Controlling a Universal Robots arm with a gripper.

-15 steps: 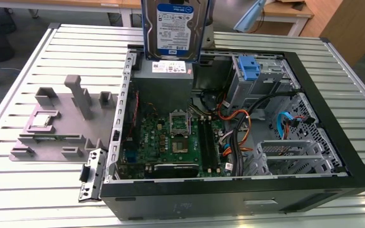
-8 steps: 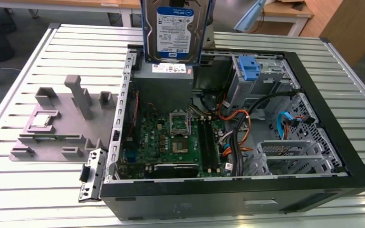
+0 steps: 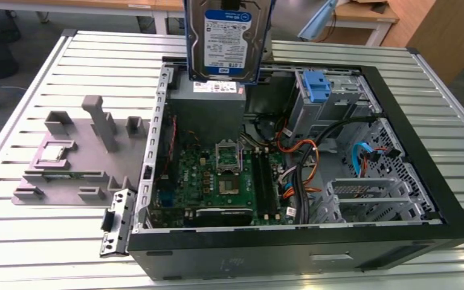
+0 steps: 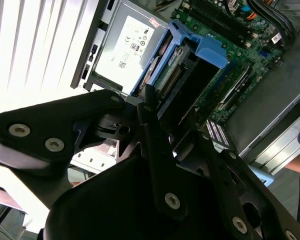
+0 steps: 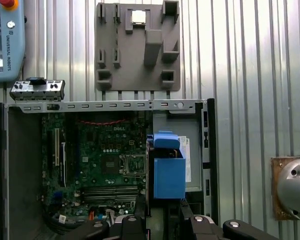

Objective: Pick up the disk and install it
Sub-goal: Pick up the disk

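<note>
Here are 1 disk (image 3: 228, 39), 1 computer case (image 3: 296, 249), 1 grey tray (image 3: 70, 164), 1 chip (image 3: 52, 152), 1 blue latch (image 3: 316, 84).

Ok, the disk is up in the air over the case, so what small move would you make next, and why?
Probably shift it toward the exterior view's right. The pincer holds the disk upright above the power supply, while the metal bay by the blue latch sits further that way. I cannot tell which bay is meant.

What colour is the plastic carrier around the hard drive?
Blue; the carrier around the disk shows best in the first wrist view.
</note>
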